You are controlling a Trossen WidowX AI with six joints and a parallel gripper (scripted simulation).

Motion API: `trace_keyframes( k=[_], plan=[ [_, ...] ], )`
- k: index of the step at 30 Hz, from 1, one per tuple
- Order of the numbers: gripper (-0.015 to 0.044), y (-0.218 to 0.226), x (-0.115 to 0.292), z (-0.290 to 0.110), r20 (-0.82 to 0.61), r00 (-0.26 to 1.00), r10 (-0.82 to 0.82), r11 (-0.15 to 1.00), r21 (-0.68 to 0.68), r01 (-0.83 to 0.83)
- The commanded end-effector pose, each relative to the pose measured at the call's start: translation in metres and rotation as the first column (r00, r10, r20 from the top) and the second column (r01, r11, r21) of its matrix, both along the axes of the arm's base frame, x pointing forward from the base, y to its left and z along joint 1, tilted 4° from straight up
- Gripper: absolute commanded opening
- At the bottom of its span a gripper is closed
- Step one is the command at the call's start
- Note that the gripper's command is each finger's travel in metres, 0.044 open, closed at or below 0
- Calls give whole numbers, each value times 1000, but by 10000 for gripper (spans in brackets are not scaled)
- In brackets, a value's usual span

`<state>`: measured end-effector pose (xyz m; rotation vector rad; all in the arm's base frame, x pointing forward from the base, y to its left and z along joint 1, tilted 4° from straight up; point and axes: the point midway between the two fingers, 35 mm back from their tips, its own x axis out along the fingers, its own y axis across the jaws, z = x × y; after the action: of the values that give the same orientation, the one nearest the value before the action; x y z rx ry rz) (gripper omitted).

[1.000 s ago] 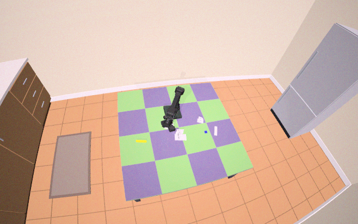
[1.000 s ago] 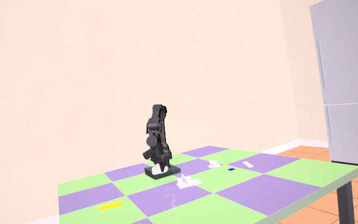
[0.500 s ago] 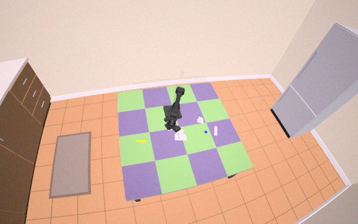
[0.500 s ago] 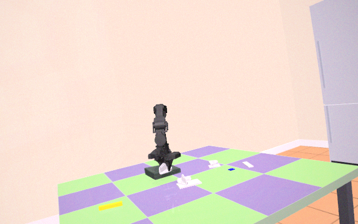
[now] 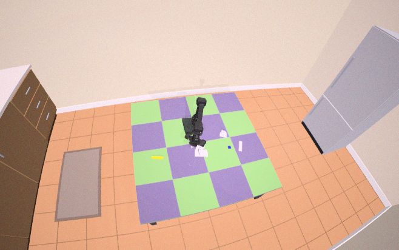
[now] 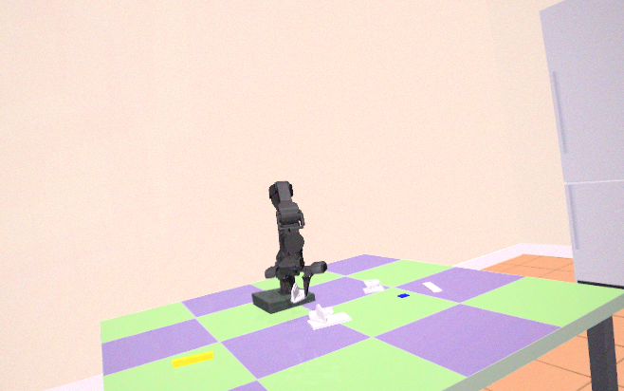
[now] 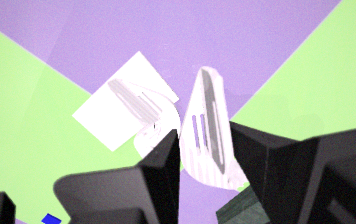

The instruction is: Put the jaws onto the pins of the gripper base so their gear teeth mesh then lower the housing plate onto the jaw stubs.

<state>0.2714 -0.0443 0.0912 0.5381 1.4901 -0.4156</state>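
My gripper [image 6: 297, 290] [image 7: 200, 130] is shut on a white slotted jaw [image 6: 297, 295] [image 7: 192, 160], held upright with its toothed end near the palm side in the wrist view. The white gripper base [image 5: 201, 154] [image 6: 339, 319] [image 7: 100, 120] lies flat, close beside the held jaw in the wrist view. Another white jaw [image 6: 321, 313] [image 7: 132, 97] is on the base; whether it is fully seated on its pin is unclear, and the pins are hidden. A small white part with raised pieces [image 5: 223, 133] [image 6: 373, 287], possibly the housing plate, lies farther right.
A white bar [image 5: 240, 145] [image 6: 431, 287] and a small blue block [image 5: 229, 147] [image 6: 403, 295] [image 7: 51, 219] lie to the right. A yellow bar [image 5: 157, 157] [image 6: 192, 359] lies left. The arm's dark base block [image 5: 187, 124] [image 6: 271, 302] [image 7: 245, 210] stands near the held jaw.
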Motion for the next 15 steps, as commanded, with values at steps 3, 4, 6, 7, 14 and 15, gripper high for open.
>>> trace_keyframes(
  k=[3,4,6,7,14,15],
  plan=[
    [134,12,4,2,8,990,141,990,-8,-140],
    [134,14,4,2,10,986,164,987,-9,-163],
    [134,18,5,2,13,978,209,978,-11,-209],
    [134,20,6,2,14,973,232,973,-12,-232],
    [134,35,8,3,23,924,382,924,-21,-382],
    [134,36,9,4,24,919,393,919,-21,-393]
  ],
)
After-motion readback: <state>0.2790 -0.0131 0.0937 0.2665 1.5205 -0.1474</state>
